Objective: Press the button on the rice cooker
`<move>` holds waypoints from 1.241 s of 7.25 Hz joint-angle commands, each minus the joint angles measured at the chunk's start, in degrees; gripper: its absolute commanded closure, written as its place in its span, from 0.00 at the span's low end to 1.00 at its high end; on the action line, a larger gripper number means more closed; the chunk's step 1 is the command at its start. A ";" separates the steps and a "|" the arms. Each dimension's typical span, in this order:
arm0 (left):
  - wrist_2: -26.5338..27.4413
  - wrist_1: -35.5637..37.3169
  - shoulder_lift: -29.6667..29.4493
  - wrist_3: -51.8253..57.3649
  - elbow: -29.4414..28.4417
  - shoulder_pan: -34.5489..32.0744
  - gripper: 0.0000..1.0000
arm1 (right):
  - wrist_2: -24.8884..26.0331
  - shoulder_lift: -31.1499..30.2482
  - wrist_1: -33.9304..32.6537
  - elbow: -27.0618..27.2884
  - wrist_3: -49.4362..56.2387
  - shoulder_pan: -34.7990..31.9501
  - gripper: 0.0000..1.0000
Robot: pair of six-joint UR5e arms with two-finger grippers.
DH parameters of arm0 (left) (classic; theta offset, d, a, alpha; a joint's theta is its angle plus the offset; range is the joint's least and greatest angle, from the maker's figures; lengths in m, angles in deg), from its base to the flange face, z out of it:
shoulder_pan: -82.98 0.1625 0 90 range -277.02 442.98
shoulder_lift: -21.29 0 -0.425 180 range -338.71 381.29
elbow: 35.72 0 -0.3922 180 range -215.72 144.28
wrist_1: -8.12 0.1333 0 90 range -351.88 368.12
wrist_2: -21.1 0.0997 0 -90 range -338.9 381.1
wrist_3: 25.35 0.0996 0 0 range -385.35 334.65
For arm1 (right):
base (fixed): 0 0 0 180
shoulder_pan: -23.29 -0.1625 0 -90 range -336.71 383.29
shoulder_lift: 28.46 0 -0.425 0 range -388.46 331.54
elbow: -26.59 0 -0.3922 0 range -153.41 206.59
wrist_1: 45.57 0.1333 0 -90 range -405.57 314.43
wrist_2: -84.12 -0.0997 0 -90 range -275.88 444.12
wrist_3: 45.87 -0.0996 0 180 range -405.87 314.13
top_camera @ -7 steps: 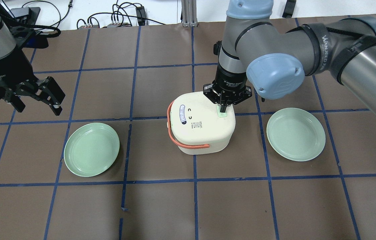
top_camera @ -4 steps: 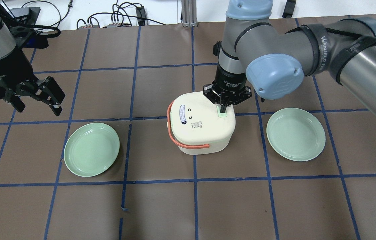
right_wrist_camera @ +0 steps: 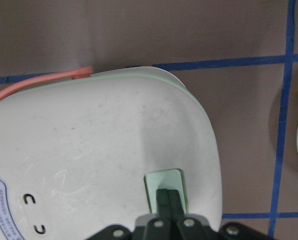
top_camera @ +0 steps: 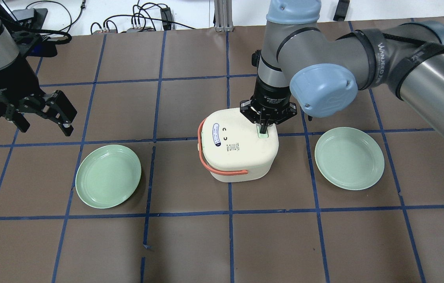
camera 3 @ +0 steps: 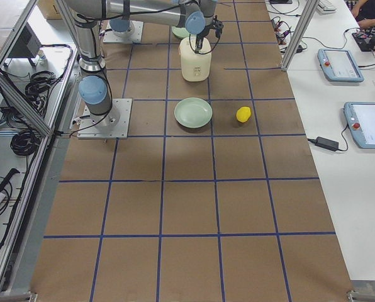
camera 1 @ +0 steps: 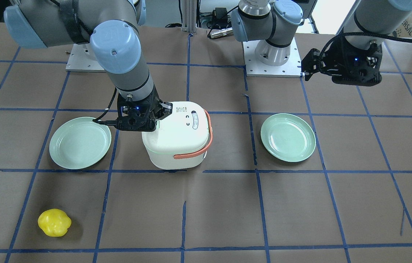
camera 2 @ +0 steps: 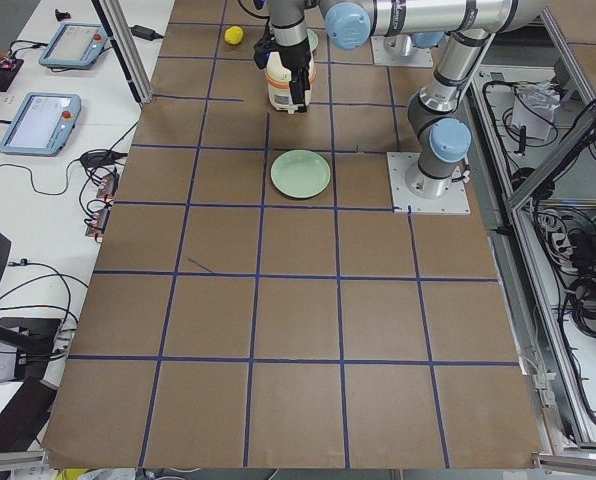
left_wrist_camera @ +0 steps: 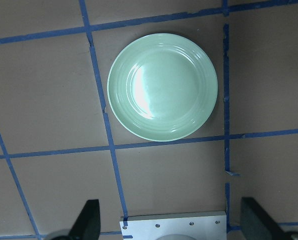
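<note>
We see the right gripper (top_camera: 263,126) with its fingers pressed together, gripping nothing, tips set on the pale green button (right_wrist_camera: 164,179) near the edge of the rice cooker (top_camera: 237,155) lid. The cooker stands mid-table between the left plate (top_camera: 108,176) and the right plate (top_camera: 349,158). The left gripper (top_camera: 45,125) hangs wide open and empty, well apart

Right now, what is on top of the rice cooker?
The right gripper, jaws shut, is over the pale green button of the rice cooker. The jaws hide part of the button.
</note>
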 commanded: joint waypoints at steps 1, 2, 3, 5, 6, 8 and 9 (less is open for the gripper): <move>0.00 0.00 0.00 0.00 0.00 0.00 0.00 | 0.12 0.01 0.00 0.00 0.06 0.00 0.92; 0.00 0.00 0.00 0.00 0.00 0.00 0.00 | 0.38 -0.08 -0.08 -0.09 -0.20 0.00 0.92; 0.00 0.00 0.00 0.00 0.00 0.00 0.00 | 1.08 -0.87 0.35 -1.83 -0.64 0.00 0.90; 0.00 0.00 0.00 0.00 0.00 0.00 0.00 | 1.35 -2.80 6.48 -8.22 -1.17 0.00 0.47; 0.00 0.00 0.00 0.00 0.00 0.00 0.00 | 3.61 -2.89 6.59 -10.61 -0.82 1.31 0.26; 0.00 0.00 0.00 0.00 0.00 0.00 0.00 | 8.02 -3.59 7.21 -10.64 1.01 4.03 0.14; 0.00 0.00 0.00 0.00 0.00 0.00 0.00 | 8.12 -4.99 7.30 -10.37 4.68 5.44 0.10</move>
